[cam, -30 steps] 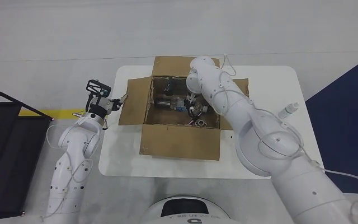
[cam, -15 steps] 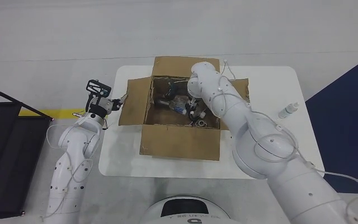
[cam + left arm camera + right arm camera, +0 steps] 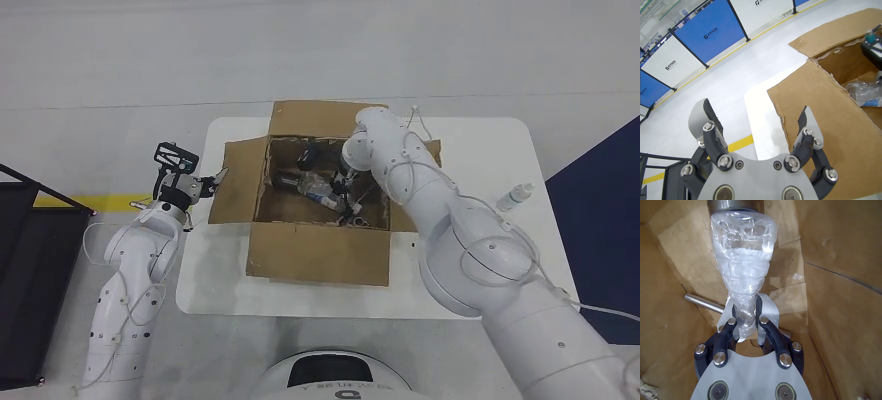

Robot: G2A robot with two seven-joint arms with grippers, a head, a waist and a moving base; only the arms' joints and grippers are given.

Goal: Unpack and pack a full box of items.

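Observation:
An open cardboard box [image 3: 320,255] stands on the white table [image 3: 480,150]. Inside it my right gripper [image 3: 745,306] is shut on the neck of a crumpled clear plastic bottle [image 3: 745,256], which from above lies across the box's middle as the bottle [image 3: 315,185]. The right arm comes down over the box's far right corner. My left gripper [image 3: 755,108] stands open and empty just off the table's left edge, beside the box's left flap [image 3: 819,91]; from above the left gripper [image 3: 215,180] points at that flap.
A metal rod [image 3: 702,303] lies on the box floor under the bottle. The dark thing at the box's far side is my right wrist's camera mount. A small white bottle [image 3: 515,195] stands on the table at the right. A black rack [image 3: 25,270] is at the far left.
My right arm has swung a little to the right over the box, holding the bottle. The left arm has kept still.

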